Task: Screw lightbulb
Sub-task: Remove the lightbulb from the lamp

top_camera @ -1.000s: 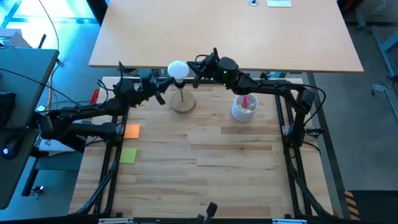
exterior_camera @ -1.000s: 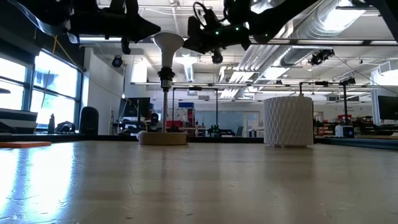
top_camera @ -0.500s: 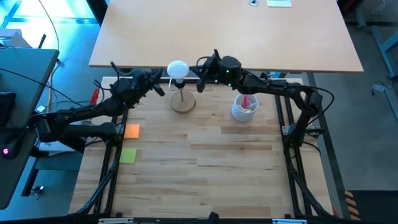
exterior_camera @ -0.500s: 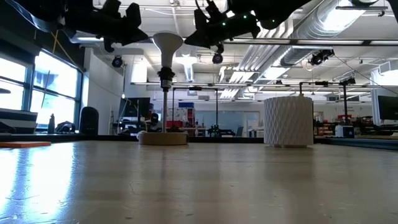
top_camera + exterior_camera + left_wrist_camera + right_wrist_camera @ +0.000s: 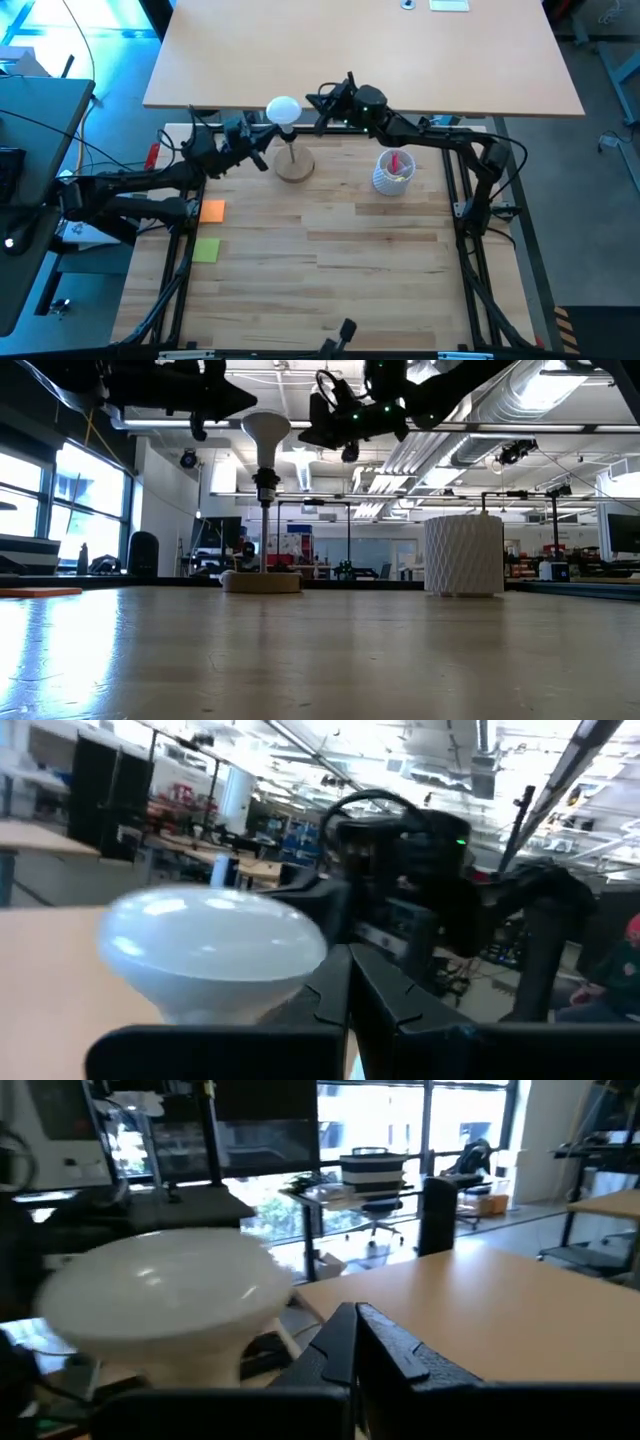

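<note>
The white lightbulb (image 5: 283, 108) stands neck-down in the black-topped socket (image 5: 265, 484) of a post on the round wooden base (image 5: 294, 167). My left gripper (image 5: 262, 140) is shut, close to the globe's left side. In the left wrist view the globe (image 5: 214, 948) lies beside the fingers (image 5: 350, 992), not between them. My right gripper (image 5: 318, 114) is shut, close to the globe's right side. In the right wrist view the globe (image 5: 165, 1300) lies beside its fingers (image 5: 352, 1342). My left gripper's shut fingers (image 5: 345, 975) lie level beside the globe's widest part (image 5: 310, 952), coming from the table's left. I cannot tell whether they touch it. My right gripper's shut fingers (image 5: 340, 1338) lie level beside the globe's rim (image 5: 280, 1295), coming from the table's right. I cannot tell whether they touch it.
A white perforated cup (image 5: 393, 176) with pink items stands right of the base. Orange (image 5: 212, 210) and green (image 5: 206, 250) pads lie at the table's left edge. A second light tabletop (image 5: 360, 50) lies behind the far edge. The near half of the wooden table (image 5: 340, 280) is bare.
My left gripper drew back from the bulb toward the table's left, then came back beside the globe. My right gripper moved a little toward the near edge, then came back beside the globe. The bulb stays upright on its post.
</note>
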Robot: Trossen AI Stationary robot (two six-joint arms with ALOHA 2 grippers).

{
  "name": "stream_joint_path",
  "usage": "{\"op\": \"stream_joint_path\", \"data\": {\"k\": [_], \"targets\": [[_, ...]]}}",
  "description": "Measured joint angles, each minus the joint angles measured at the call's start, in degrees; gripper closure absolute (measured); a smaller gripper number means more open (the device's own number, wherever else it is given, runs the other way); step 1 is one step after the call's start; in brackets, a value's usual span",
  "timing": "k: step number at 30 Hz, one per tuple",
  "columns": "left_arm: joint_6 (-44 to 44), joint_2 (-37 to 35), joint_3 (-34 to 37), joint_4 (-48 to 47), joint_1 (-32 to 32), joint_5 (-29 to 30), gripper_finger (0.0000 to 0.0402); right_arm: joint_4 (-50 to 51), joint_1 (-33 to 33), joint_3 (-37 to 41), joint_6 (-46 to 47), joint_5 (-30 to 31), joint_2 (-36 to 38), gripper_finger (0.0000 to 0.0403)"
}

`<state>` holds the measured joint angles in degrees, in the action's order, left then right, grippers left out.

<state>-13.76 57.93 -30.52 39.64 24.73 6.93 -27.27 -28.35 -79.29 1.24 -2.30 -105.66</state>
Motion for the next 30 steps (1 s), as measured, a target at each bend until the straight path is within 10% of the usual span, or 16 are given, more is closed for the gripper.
{"op": "stream_joint_path", "data": {"k": [9, 23, 30], "targets": [[9.0, -4.8, 0.0, -4.5, -0.6, 14.9, 0.0402, 14.7, -0.8, 0.0, -7.8, -0.7, 6.3, 0.0403], [0.9, 0.4, 0.0, -1.6, 1.5, 5.4, 0.0402, 4.1, 2.4, 0.0, -2.8, 0.5, 1.6, 0.0403], [3.4, -0.6, 0.0, -2.9, -4.1, 9.8, 0.0401, 1.0, -0.5, 0.0, -3.0, 0.7, 0.1, 0.0403]]}}
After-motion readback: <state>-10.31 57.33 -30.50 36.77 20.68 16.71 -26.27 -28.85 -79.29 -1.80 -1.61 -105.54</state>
